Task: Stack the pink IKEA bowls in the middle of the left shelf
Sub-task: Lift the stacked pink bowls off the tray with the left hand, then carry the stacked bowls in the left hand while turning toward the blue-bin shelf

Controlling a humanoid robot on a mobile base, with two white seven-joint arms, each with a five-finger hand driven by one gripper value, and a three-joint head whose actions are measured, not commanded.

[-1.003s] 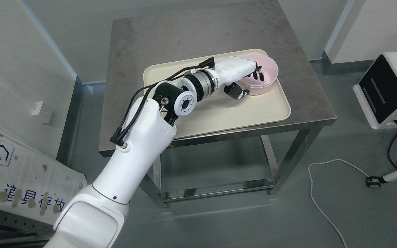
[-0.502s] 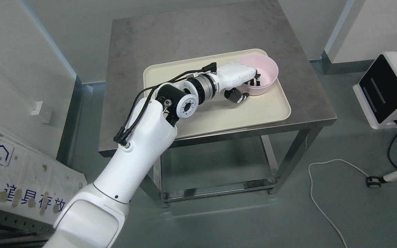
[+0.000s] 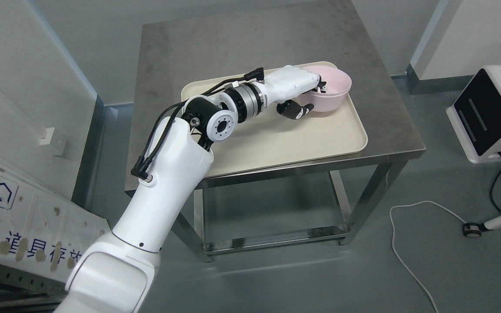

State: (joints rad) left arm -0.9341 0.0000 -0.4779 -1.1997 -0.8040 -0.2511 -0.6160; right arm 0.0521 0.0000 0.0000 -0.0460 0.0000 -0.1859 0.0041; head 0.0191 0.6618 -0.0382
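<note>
- With a storage rack at the lower left, shows a steel counter from above, with open floor on every side.
- On the counter, carries a cream tray, broad and shallow, mostly bare.
- At the tray's far right corner, holds two nested pink bowls; appear tipped, near rim raised, though hard to say whether fully clear of the tray.
- Reaching in from the lower left, spans the tray to the bowls' near-left rim: the left hand, closed in a pinch on that rim, fingers hooked over the edge into the bowl, thumb pressed against the outer wall below.
- No right arm anywhere in view.
- Judged by look: light, stiff plastic, smooth and likely slippery, not fragile; thin rim the natural place to grip, wall clamped between fingers inside and thumb outside.
- Judged further: one-sided rim pinch likely to let the bowls swing or slide under their own weight, so firm pressure and a level carry called for.
- Second pink bowl in view, nested with the first; the two already stacked.
</note>
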